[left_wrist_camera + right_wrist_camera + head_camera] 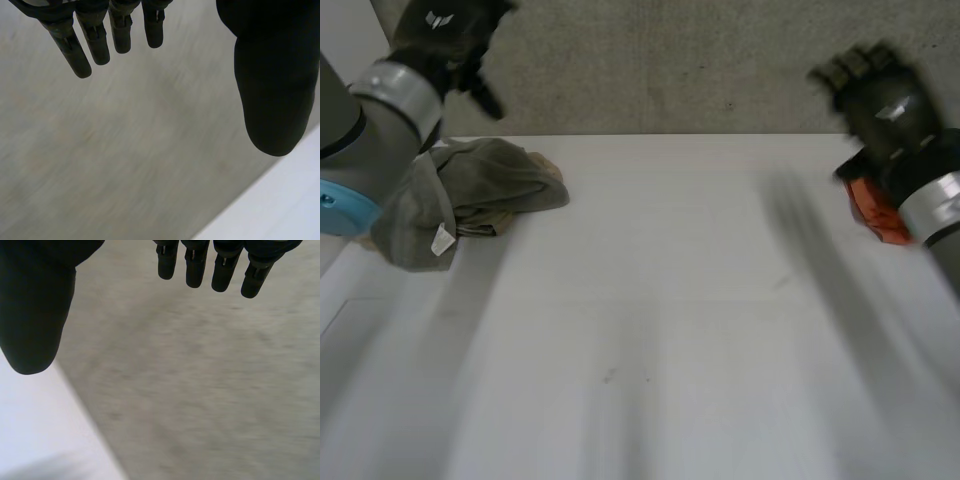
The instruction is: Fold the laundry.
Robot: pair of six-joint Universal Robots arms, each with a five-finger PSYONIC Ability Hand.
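A crumpled olive-green garment (485,195) with a small white tag lies at the far left of the white table (660,320), partly hidden by my left arm. My left hand (445,35) is raised above the table's far left edge, over the grey floor, open and holding nothing. In the left wrist view its fingers (95,37) are straight and apart from the thumb. My right hand (880,95) is lifted at the far right, open and empty. Straight fingers (220,265) show in the right wrist view, over the floor beside the table edge.
A red-orange object (875,210) lies at the table's right edge, partly hidden behind my right wrist. Grey carpet floor (700,60) lies beyond the table's far edge.
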